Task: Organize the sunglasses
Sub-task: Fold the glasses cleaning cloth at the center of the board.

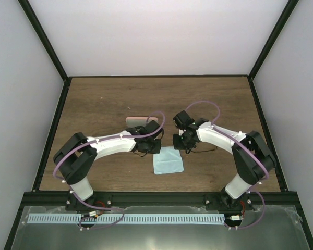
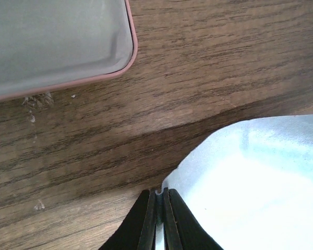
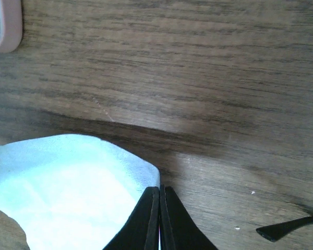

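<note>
Of the sunglasses I see only a thin black temple arm [image 1: 206, 150] on the wood just right of my right gripper [image 1: 179, 142]; its tip [image 3: 287, 227] shows at the lower right of the right wrist view. The light blue cloth [image 1: 168, 160] lies between the two arms. My left gripper [image 2: 159, 195] is shut on the cloth's corner [image 2: 250, 182]. My right gripper [image 3: 159, 190] is shut at the cloth's other far corner [image 3: 73, 187], its edge caught in the jaws. The pink case [image 1: 138, 121] lies just beyond my left gripper [image 1: 148, 147].
The case [image 2: 57, 41] lies open with its grey inside up, and its pink rim [image 3: 8, 26] shows at the top left of the right wrist view. Black frame rails bound the brown wooden table [image 1: 109, 99] on all sides.
</note>
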Robot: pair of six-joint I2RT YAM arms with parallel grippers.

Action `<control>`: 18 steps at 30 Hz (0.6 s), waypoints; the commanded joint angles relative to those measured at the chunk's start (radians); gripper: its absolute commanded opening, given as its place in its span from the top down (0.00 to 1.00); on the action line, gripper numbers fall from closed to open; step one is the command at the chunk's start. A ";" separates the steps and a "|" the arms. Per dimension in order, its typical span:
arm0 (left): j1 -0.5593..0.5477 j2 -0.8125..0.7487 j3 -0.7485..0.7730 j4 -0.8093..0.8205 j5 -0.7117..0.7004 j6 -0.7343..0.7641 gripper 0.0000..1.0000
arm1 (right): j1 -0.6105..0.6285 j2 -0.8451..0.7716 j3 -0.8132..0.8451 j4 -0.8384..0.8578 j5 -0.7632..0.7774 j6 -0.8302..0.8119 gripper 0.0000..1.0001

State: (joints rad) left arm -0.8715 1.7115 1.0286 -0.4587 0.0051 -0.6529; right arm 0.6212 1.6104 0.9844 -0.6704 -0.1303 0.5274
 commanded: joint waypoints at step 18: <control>-0.038 -0.078 -0.075 0.010 0.038 0.002 0.95 | 0.063 -0.119 -0.062 -0.040 0.015 -0.007 0.99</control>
State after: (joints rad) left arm -0.8959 1.6623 0.9691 -0.4583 0.0238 -0.6537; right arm 0.6712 1.5246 0.9390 -0.6945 -0.1261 0.5201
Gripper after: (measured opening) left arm 0.048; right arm 0.009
